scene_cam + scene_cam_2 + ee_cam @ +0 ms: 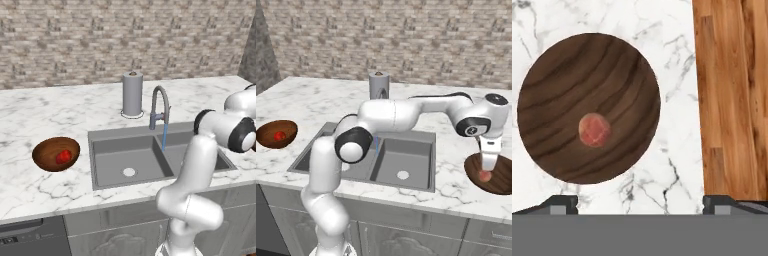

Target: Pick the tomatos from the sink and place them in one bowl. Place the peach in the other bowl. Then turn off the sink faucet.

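Observation:
The peach point(595, 130) lies free in the right wooden bowl point(572, 70), a little off its middle. My gripper point(640, 204) hangs open right above that bowl point(501, 182) on the counter right of the sink point(406, 160), its fingertips just over the peach point(485, 175) and apart from it. Bright red tomatos point(63, 156) show as one red patch in the left bowl point(42, 150), so I cannot tell their count. The tomatos point(278, 135) rest in that same bowl point(266, 135) at the far left. The faucet point(160, 107) runs a blue stream into the sink point(130, 155).
A grey upright cylinder point(132, 94) stands behind the sink beside the faucet. The marble counter's edge lies close to the right bowl, with wooden floor point(732, 100) beyond it. My arm stretches across the sink toward the right.

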Robot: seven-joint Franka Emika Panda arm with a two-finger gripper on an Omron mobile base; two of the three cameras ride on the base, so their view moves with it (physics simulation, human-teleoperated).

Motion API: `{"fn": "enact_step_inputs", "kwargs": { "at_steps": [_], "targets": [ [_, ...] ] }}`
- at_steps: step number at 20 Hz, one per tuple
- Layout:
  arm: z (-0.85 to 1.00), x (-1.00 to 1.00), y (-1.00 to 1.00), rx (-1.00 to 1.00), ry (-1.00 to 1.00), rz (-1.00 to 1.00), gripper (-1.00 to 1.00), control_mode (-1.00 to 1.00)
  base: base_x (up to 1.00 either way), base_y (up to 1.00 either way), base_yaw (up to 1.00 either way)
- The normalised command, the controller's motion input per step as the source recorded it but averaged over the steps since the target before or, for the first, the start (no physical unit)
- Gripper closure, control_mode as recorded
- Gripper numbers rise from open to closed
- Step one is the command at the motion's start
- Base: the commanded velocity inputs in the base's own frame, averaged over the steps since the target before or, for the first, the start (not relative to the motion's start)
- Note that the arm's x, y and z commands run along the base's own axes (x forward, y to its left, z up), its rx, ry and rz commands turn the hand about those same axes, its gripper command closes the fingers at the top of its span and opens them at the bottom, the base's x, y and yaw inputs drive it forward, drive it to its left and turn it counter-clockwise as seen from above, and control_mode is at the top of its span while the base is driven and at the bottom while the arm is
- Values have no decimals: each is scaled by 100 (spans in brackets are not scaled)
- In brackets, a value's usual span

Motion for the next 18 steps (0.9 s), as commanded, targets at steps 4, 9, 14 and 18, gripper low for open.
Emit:
{"fn": "enact_step_inputs", "kwargs": {
  "at_steps": [4,9,14,18],
  "targets": [
    [29,-44,100,-21,0,0,-100,-100,0,0,0],
    [22,-38,100,-20,-1,2,-100,-100,0,0,0],
    [10,-22,100,-14,-1,12,-100,-100,0,0,0],
    [18,-23,95,-13,0,23,-100,-100,0,0,0]
  ]
}}
